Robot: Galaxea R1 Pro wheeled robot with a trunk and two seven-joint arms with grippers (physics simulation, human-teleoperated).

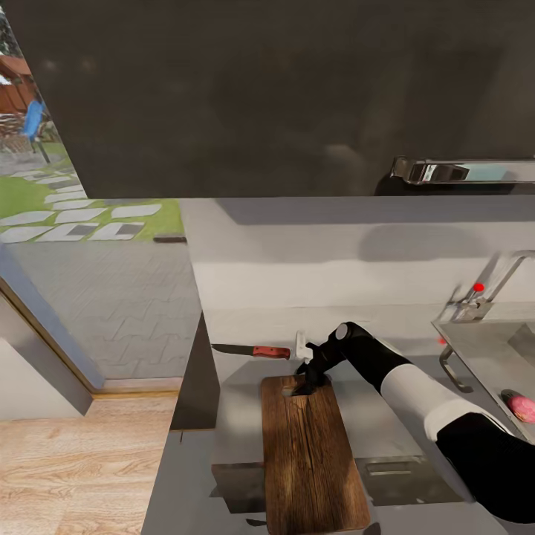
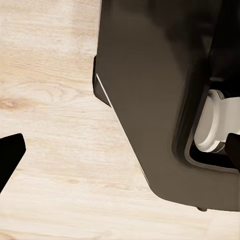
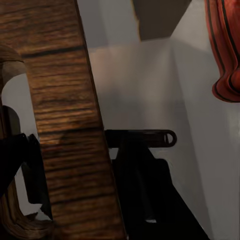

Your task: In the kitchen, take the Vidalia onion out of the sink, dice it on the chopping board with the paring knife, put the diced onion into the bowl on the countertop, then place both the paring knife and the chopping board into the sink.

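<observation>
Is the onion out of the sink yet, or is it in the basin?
In the basin. The head view shows the Vidalia onion lying inside the sink, while the right claw is at the chopping board's handle hole.

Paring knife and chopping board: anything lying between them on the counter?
In the head view, nothing: a short strip of bare grey countertop separates the paring knife from the chopping board. The right gripper sits at the board's handle end.

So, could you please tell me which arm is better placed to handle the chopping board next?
The right. Its hand is already at the chopping board, at the slot end, with the wood between its fingers in the right wrist view. The left wrist view looks down at wooden floor, away from the countertop.
</observation>
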